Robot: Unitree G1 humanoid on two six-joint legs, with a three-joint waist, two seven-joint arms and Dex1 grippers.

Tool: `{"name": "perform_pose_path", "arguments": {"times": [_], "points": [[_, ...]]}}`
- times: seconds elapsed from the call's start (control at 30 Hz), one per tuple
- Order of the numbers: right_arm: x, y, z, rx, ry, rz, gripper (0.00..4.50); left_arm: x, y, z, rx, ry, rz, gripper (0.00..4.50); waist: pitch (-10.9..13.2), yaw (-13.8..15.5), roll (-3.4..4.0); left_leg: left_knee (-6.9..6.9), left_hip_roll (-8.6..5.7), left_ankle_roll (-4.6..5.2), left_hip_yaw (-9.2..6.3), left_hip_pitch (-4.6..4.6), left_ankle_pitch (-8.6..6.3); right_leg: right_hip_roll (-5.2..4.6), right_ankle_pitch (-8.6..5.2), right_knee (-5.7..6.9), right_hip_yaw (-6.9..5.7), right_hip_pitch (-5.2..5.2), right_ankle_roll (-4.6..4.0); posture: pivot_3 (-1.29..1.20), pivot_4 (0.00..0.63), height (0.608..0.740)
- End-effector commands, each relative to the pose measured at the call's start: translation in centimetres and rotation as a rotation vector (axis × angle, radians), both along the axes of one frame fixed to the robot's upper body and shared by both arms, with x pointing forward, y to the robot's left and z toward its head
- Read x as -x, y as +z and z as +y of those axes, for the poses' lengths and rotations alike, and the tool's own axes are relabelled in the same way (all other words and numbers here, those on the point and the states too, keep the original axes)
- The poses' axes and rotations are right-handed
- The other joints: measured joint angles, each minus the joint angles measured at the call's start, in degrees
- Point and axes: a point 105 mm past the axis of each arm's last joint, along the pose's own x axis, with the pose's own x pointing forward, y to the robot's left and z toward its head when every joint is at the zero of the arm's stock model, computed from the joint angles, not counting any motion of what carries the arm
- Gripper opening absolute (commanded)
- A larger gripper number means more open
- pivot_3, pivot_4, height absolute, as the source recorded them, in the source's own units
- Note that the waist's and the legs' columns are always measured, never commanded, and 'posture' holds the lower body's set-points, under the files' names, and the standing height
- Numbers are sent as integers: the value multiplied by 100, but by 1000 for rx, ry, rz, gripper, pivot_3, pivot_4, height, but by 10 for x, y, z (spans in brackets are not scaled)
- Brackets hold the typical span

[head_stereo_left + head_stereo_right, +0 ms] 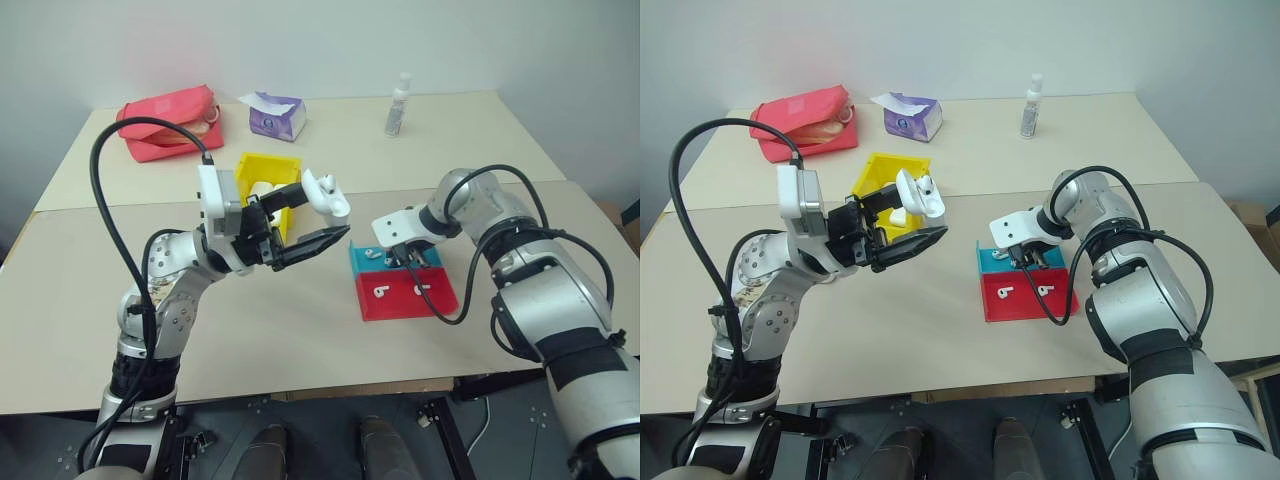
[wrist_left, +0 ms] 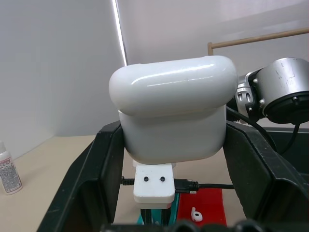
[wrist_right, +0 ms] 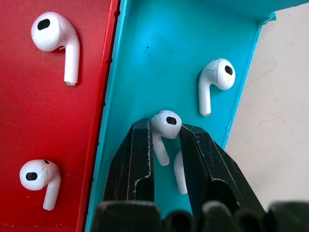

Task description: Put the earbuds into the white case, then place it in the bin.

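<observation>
My left gripper (image 1: 312, 238) is raised over the table, shut on the white case (image 2: 174, 116), whose lid stands open (image 1: 327, 195). The black fingers (image 2: 99, 169) press on both sides of the case body. My right gripper (image 3: 164, 128) points down into the blue tray (image 1: 434, 256), with its fingertips closed against the head of one earbud (image 3: 166, 123). A second earbud (image 3: 215, 77) lies free in the blue tray, and a third (image 3: 179, 171) is partly hidden behind a finger. Two more earbuds (image 3: 53, 31) lie in the red tray (image 1: 405, 300). The yellow bin (image 1: 262, 168) stands behind the left gripper.
A red zip pouch (image 1: 170, 122), a purple-and-white tissue pack (image 1: 278, 116) and a small bottle (image 1: 398, 105) sit along the table's far side. Something white lies inside the bin. Bare tabletop spreads in front of the trays and to the left.
</observation>
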Motion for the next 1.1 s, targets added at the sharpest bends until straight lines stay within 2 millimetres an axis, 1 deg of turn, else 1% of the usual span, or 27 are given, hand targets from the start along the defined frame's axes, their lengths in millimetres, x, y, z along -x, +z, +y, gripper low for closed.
{"name": "perform_pose_path", "arguments": {"times": [0.03,0.17,0.27,0.37,0.4,0.5,0.57,0.7,0.77,0.83,0.87,0.93,1.0,1.1], "points": [[1,-4,-2,-1,-12,9,618,8,10,0,14,-17,-42,2834,0,0,0,0,0,0,0,0,0,0,0,0,0,0,0,0,150,740],[-1,4,0,-62,-40,9,618,8,9,-2,16,-29,-33,2834,0,0,0,0,0,0,0,0,0,0,0,0,0,0,0,0,150,740],[-2,19,1,-157,-67,11,618,9,8,-4,13,-55,-24,2834,0,1,0,0,0,0,0,-2,0,0,0,0,0,-2,0,0,150,740],[3,44,4,-318,-60,36,618,7,9,-6,14,-73,-22,2834,0,2,0,-1,0,0,0,-9,0,0,0,-1,0,-5,0,0,150,740],[5,55,4,-389,-65,34,618,6,9,-7,17,-84,-25,2834,0,3,0,-1,0,0,0,-10,0,-1,0,-1,0,-6,0,0,150,740],[13,80,-5,-542,-91,4,618,5,11,-9,19,-115,-29,2834,0,24,0,1,0,1,-2,-12,0,-1,0,-1,-3,-5,0,0,150,740],[21,88,-11,-599,-110,-3,618,5,11,-10,17,-127,-29,2834,0,52,0,1,0,3,-6,-13,-1,-1,0,-1,-7,-2,0,0,150,740],[52,109,-30,-842,-180,-114,618,5,11,-17,22,-166,-33,2834,0,160,-1,5,0,12,-7,-16,-7,-2,0,-2,-7,-2,0,0,150,740],[72,125,-36,-1048,-217,-154,618,6,13,-21,27,-188,-32,2834,0,190,-1,9,-1,14,-7,-22,-8,-3,0,0,-7,-5,0,0,150,740],[93,140,-37,-1254,-228,-152,618,6,11,-22,18,-203,-32,2834,0,198,-1,12,-3,21,-5,-24,-12,-7,0,0,-5,-7,0,0,150,740],[104,146,-37,-1354,-234,-129,618,5,10,-23,10,-209,-37,2834,0,192,-1,14,-2,49,-4,-23,-27,-7,0,0,-2,-6,0,0,150,740],[122,154,-31,-1500,-241,-65,618,3,10,-23,6,-213,-38,2834,-1,182,0,14,-2,54,-3,-13,-29,-6,0,7,1,-5,0,0,150,740],[137,156,-20,-1581,-239,-11,618,0,11,-24,6,-225,-32,2834,-2,186,1,10,1,59,-5,-2,-30,-3,0,15,1,3,0,0,150,740],[153,162,-2,-1686,-214,65,618,-1,9,-29,0,-256,-20,2834,-3,178,2,9,-3,62,-4,2,-29,-5,0,20,4,4,0,0,150,740]]}}
